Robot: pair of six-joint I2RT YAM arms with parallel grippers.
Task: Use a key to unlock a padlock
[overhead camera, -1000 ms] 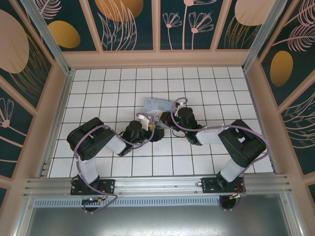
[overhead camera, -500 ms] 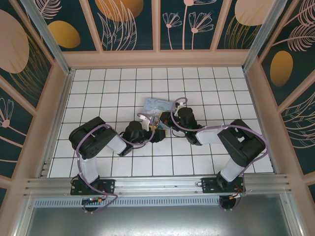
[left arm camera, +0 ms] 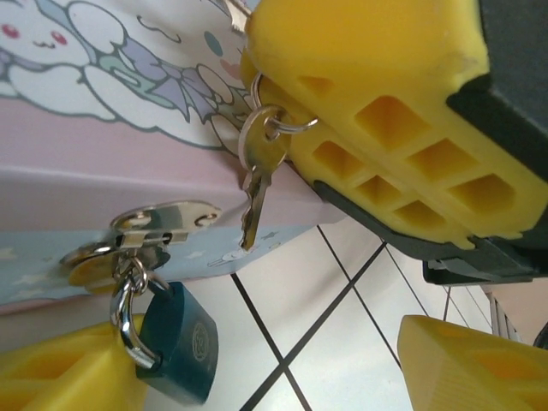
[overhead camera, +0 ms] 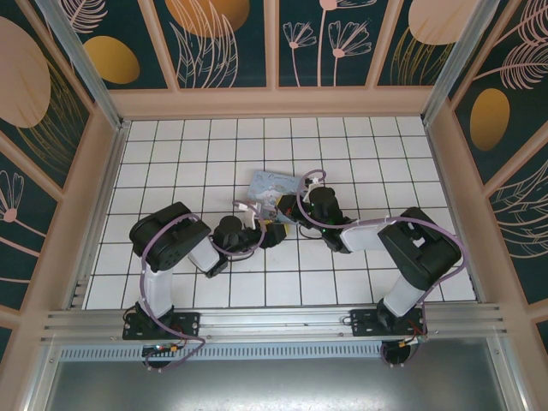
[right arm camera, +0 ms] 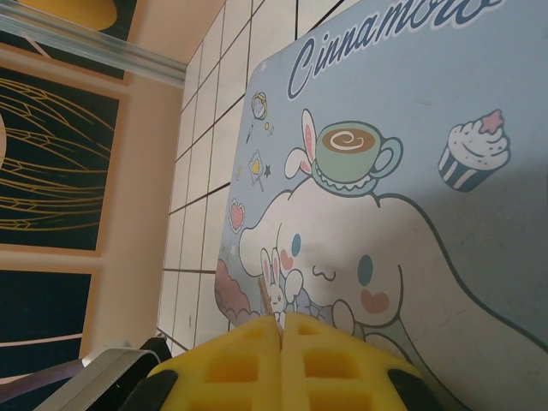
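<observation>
In the left wrist view the dark-blue padlock hangs by its silvery shackle from the hasp of the pastel cartoon-print box. My left gripper is open, and the padlock lies against its left finger. My right gripper is shut over the box lid, and a thin key pokes out between its yellow fingers. A spare key dangles from the ring below them. From above, both grippers meet at the box's near edge.
The box lies mid-table on white tiles. Peach walls close in the table on three sides. The metal rail runs along the near edge by the arm bases.
My left arm has swung its elbow to the right and brought its gripper slightly closer to the box front. The right arm and the box have stayed put.
</observation>
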